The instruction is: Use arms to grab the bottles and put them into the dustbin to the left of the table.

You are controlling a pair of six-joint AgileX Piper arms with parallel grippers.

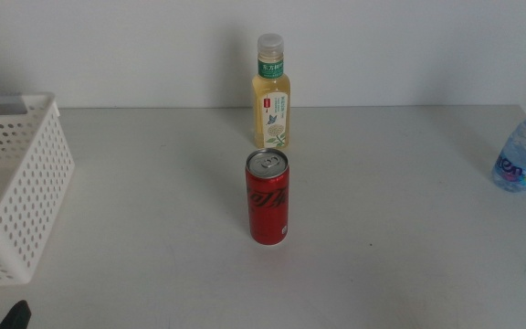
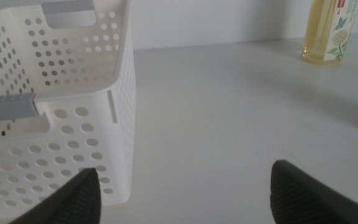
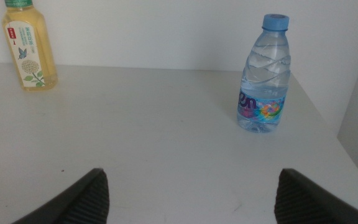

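A slim red can point(image 1: 268, 197) stands upright at the table's middle. The pale-yellow tea bottle point(image 1: 271, 91) stands behind it, near the wall. The small clear water bottle point(image 1: 525, 146) stands at the far right. The white perforated dustbin point(image 1: 12, 183) sits at the left. My left gripper point(image 2: 185, 199) is open and empty, low beside the dustbin point(image 2: 73, 93); only its tip point(image 1: 15, 317) shows at the middle view's bottom edge. My right gripper point(image 3: 191, 199) is open and empty, facing the water bottle point(image 3: 265, 78) from a distance. It is out of the middle view.
The light-grey table point(image 1: 382, 238) ends at a white wall behind the tea bottle. The right wrist view shows the table's right edge point(image 3: 337, 134) close to the water bottle. The tea bottle also shows in both wrist views point(image 2: 331, 31) point(image 3: 30, 46).
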